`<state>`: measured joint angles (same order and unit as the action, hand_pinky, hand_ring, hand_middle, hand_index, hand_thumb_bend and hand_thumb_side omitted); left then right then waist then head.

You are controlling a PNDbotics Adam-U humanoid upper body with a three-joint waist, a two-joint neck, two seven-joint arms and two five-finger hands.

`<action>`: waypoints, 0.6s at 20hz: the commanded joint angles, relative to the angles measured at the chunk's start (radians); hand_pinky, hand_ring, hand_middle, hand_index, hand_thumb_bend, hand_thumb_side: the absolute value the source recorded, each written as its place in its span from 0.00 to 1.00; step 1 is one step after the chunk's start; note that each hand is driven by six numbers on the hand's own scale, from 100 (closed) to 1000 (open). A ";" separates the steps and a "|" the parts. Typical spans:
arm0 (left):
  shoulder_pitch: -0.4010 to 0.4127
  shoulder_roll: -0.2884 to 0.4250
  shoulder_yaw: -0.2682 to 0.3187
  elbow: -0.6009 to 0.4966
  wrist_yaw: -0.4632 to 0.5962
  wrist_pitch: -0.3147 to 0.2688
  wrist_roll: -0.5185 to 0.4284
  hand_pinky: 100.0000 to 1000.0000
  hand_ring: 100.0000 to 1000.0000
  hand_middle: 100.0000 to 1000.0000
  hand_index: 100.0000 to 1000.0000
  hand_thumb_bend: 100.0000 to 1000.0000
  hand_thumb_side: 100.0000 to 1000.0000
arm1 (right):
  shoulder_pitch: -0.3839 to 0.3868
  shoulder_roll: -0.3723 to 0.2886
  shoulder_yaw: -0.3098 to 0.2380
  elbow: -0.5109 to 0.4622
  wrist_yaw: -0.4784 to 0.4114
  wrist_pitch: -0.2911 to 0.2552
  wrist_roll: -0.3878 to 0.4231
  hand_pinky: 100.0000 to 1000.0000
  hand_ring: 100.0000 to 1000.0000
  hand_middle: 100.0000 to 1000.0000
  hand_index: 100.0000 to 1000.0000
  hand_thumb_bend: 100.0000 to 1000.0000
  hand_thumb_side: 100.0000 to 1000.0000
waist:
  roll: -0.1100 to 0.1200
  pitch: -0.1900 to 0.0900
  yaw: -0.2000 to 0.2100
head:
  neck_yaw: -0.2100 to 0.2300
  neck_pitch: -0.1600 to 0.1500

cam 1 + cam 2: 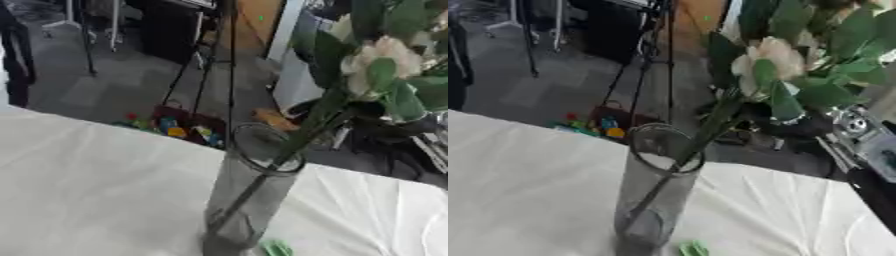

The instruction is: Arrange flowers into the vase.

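A tall clear glass cylinder vase stands upright on the white-clothed counter, its base cut off by the lower edge in both views. A cream artificial flower with broad green leaves leans out over the vase's right side; its green stem runs down through the rim and slants to the lower left inside the glass, its tip near the bottom but hard to make out through the blurred wall.

The right robot hand shows only as a dark shape just below the bloom, against the stem. Leaves cover most of it, so I cannot tell whether its fingers are curled round the stem or straight. The right eye view shows more of the arm behind it, with a silver joint and a dark forearm running to the right edge; in the left eye view that part is mostly cut off. The left robot hand shows in neither view.

A small bright green scrap, shape unclear, lies on the cloth just right of the vase's foot, partly cut off below.
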<state>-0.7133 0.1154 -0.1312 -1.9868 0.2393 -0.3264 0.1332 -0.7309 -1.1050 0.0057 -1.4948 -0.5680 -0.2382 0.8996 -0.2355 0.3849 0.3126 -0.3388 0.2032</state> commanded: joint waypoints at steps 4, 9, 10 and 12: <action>-0.015 0.005 -0.002 -0.013 -0.004 0.001 0.003 0.70 0.82 0.71 0.89 0.14 1.00 | -0.017 -0.041 -0.023 0.011 -0.043 0.003 0.007 1.00 1.00 1.00 1.00 0.14 0.61 | 0.010 -0.016 -0.006 | 0.005 -0.014; -0.015 0.004 -0.003 -0.013 0.002 0.002 0.003 0.70 0.82 0.71 0.89 0.14 1.00 | -0.019 -0.041 -0.023 0.007 -0.074 0.016 0.007 1.00 1.00 1.00 1.00 0.04 0.38 | 0.010 -0.015 -0.006 | 0.005 -0.018; -0.015 0.004 -0.003 -0.013 0.003 0.002 0.002 0.70 0.82 0.71 0.89 0.14 1.00 | -0.019 -0.041 -0.024 0.007 -0.081 0.019 0.007 1.00 1.00 1.00 1.00 0.02 0.36 | 0.010 -0.015 -0.006 | 0.005 -0.019; -0.015 0.004 -0.003 -0.013 0.004 0.003 0.002 0.70 0.82 0.71 0.89 0.14 1.00 | -0.020 -0.041 -0.023 0.007 -0.089 0.025 0.007 1.00 1.00 1.00 1.00 0.00 0.35 | 0.010 -0.014 -0.006 | 0.005 -0.022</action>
<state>-0.7133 0.1152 -0.1312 -1.9868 0.2402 -0.3257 0.1339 -0.7364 -1.1050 0.0000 -1.4848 -0.6412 -0.2136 0.9034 -0.2355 0.3885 0.3092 -0.3353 0.1980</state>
